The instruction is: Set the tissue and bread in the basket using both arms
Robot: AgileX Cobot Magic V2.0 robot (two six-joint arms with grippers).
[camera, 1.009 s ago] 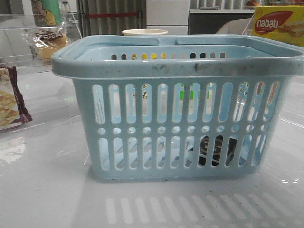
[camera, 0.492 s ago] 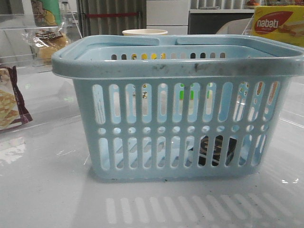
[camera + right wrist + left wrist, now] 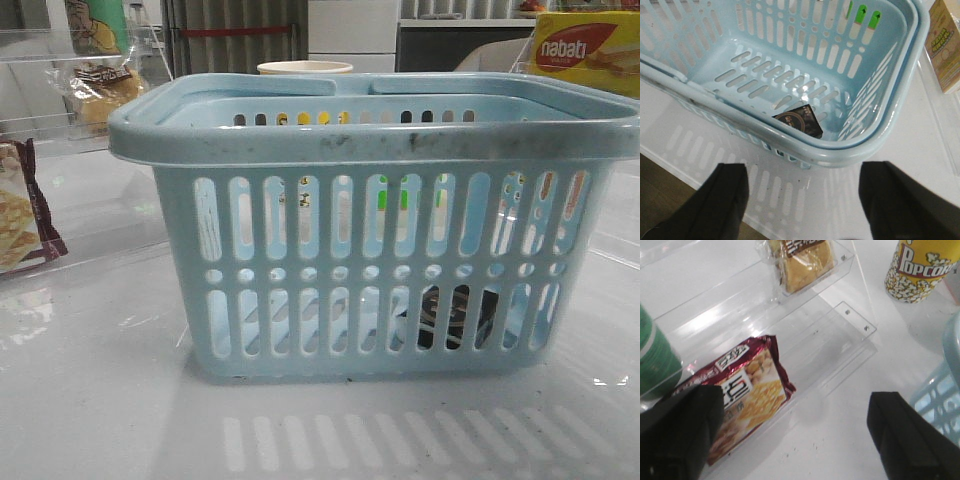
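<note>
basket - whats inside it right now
Only the tissue, a small dark packet lying on the floor of the basket near one corner. The near rim hides part of the floor. No bread inside.

Snacks around the white tabletop (image 3: 100, 420)
A maroon-edged cracker bag (image 3: 742, 400) lies on a clear acrylic shelf (image 3: 840, 335); a popcorn cup (image 3: 917, 270) and yellow nabati box (image 3: 587, 50) stand apart.

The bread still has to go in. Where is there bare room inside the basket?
Most of the basket floor is bare: the tissue lies alone in one corner near the front wall. The rest, toward the far wall, holds nothing. Outside, the bread sits on a clear shelf, with the cracker bag on the step below.
</note>
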